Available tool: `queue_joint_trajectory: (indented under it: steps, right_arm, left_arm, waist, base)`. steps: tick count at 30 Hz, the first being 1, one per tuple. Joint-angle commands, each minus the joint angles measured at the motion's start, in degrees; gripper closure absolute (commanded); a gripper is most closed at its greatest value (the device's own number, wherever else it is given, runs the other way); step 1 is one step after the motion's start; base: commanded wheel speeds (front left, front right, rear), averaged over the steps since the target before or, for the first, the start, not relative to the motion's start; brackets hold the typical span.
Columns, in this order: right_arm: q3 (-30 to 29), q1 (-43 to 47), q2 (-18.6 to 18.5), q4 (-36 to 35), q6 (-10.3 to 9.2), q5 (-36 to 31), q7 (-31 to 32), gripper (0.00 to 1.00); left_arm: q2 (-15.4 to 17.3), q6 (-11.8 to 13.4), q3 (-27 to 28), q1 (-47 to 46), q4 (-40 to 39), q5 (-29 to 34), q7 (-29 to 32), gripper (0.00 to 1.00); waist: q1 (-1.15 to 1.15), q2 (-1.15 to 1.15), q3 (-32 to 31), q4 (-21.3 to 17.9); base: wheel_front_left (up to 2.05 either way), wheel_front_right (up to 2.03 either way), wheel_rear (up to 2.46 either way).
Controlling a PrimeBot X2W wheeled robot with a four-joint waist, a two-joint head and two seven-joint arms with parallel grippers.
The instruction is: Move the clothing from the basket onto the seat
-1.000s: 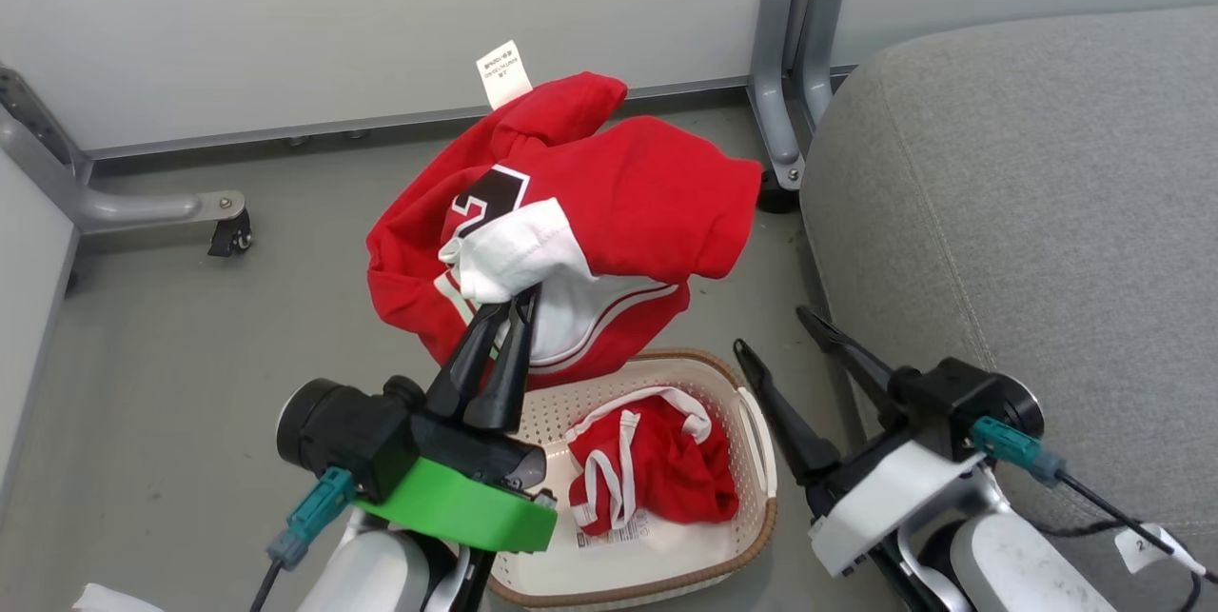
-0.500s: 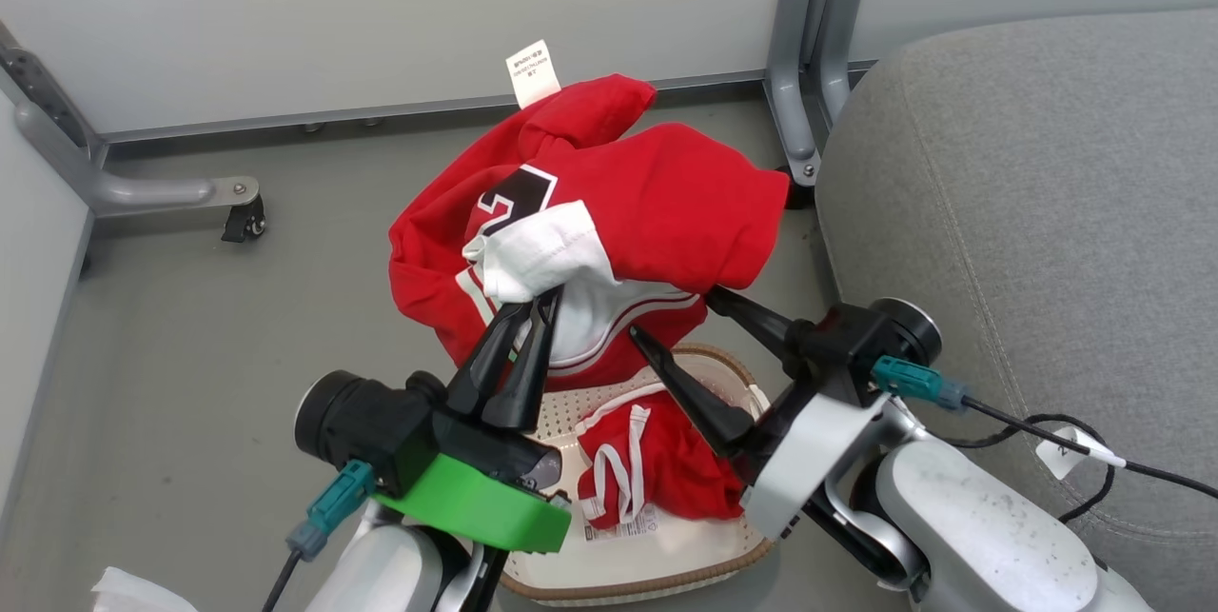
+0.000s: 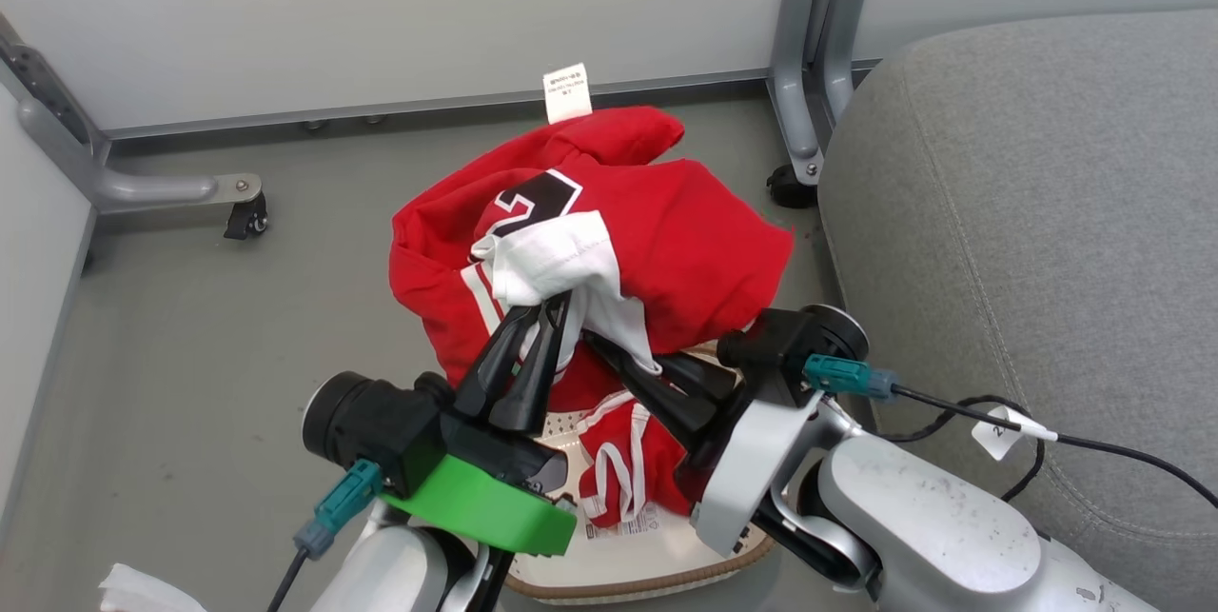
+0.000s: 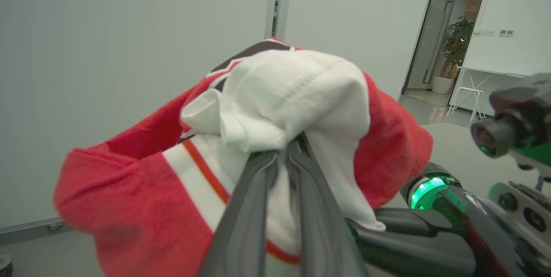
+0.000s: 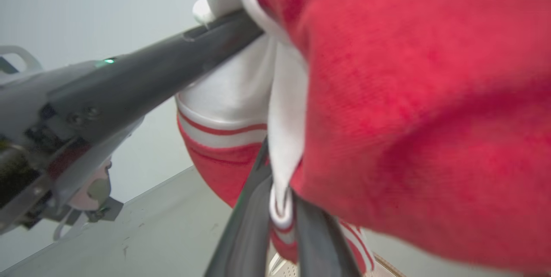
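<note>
Now, left gripper (image 3: pixel 550 312): clamped on the jersey's (image 3: pixel 685 231) white panel, holding it up above the basket (image 3: pixel 628 583).
Right gripper (image 3: pixel 609 350): pinched shut on a white-trimmed hem of the jersey, just beside the left fingers.
Basket: on the floor under your arms, near the seat's (image 3: pixel 1028 212) left edge; light, and likely to slide if cloth drags it.
Second garment (image 3: pixel 647 469): crumpled in the basket; take it by a raised fold or the white trim.
Cable (image 3: pixel 952 407): trails from the right wrist over the seat's near left corner and could snag.
Jersey: light, limp and not slippery; it will sag and swing from two grips this close together.
Seat: higher than the basket rim, so lift the cloth over its rounded edge.
Post (image 3: pixel 809 69): at the floor's far edge beside the seat, close to your swing path.
Caster leg (image 3: pixel 243 212): far left, well clear.
</note>
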Motion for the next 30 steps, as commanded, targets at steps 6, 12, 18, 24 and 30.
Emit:
queue_joint_trajectory:
  steps: [6,12,18,24,30]
  right_arm:
    - [1.61,-1.53,-0.2,1.22,0.0,1.49,-1.24,1.0]
    - [2.34,-2.05,-0.48,2.02,0.0,2.47,-2.12,1.0]
    - [1.24,-2.39,-0.38,3.05,0.0,2.23,-3.33,1.0]
    - [-2.01,-2.28,0.12,5.02,0.0,0.69,-4.74,1.0]
    - [-5.13,-0.9,0.68,7.37,0.0,-0.35,-5.73,1.0]
  left_arm:
    - [0.1,0.3,-0.1,-1.22,0.13,-0.33,-0.22,1.0]
    - [0.06,0.39,-0.34,-1.28,0.36,-0.46,-0.4,1.0]
    - [0.01,1.08,-0.25,-1.44,0.41,-0.33,-0.25,0.0]
    - [0.98,1.21,-0.76,-1.79,-0.2,0.83,-0.04,0.0]
    - [2.74,0.48,-2.71,-0.68,0.2,2.26,1.89,0.0]
  waist:
    - [0.0,0.0,0.12,0.03]
    - [0.0,0.0,0.09,0.24]
    - [0.0,0.0,0.14,0.47]
    - [0.0,0.0,0.32,0.87]
    - [0.0,0.0,0.36,1.23]
  base:
    - [0.0,0.0,0.0]
    - [0.0,0.0,0.0]
    - [0.0,0.0,0.0]
    - [0.0,0.0,0.0]
    - [0.0,0.0,0.0]
